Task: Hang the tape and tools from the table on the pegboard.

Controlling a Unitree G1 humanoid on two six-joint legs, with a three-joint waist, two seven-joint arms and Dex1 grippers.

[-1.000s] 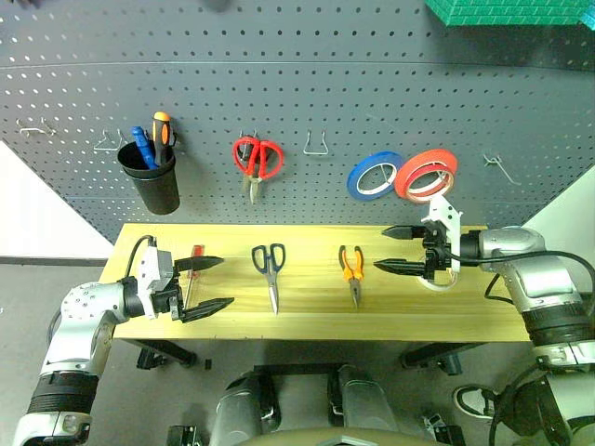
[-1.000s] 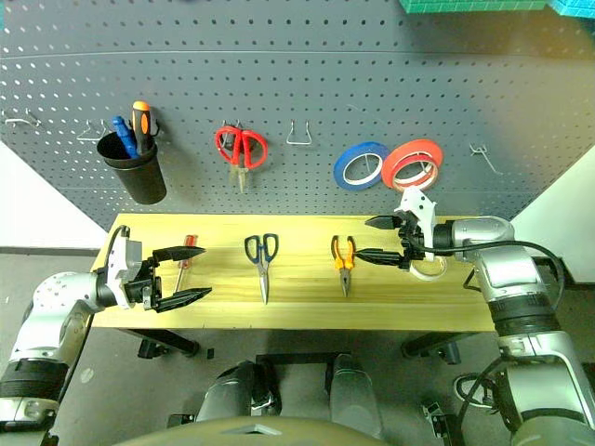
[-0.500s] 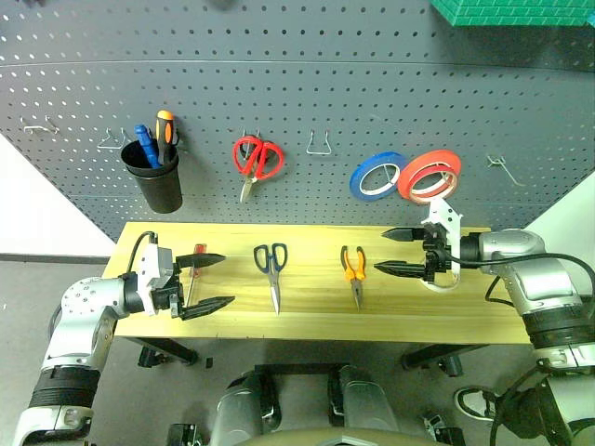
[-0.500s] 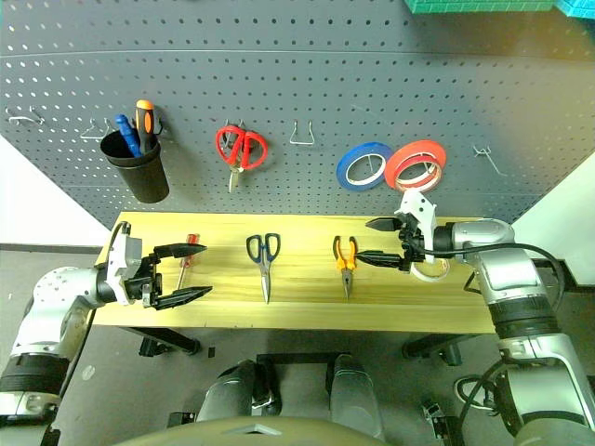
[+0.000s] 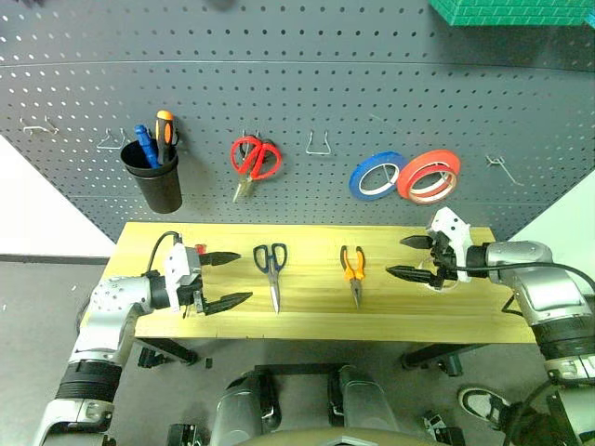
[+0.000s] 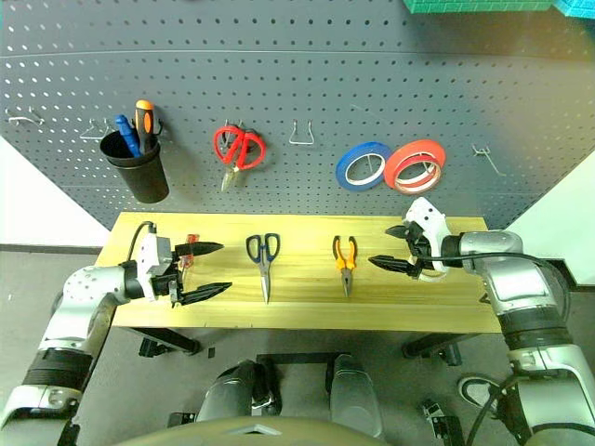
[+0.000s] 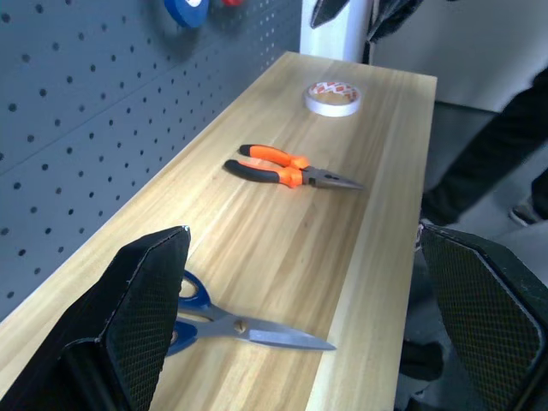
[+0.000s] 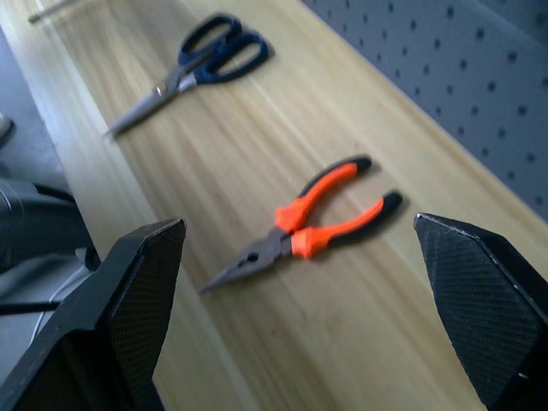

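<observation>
On the light wood table lie dark-handled scissors and orange-and-black pliers. The red-handled screwdriver peeks out from behind my left gripper, which stands open well above the table, its fingers pointing toward the scissors. My right gripper is open too, angled down, to the right of the pliers. The whitish tape lies flat under that hand, mostly hidden in the head views. Both grippers are empty. The dark grey pegboard rises behind the table.
Hanging on the pegboard are a black cup with blue and orange screwdrivers, red scissors, a blue roll and a red-orange roll. Bare wire hooks stick out. A green crate sits top right.
My left gripper has slid right toward the scissors, covering more of the screwdriver. My right gripper has moved right and dipped lower, farther from the pliers. Both stay open.
</observation>
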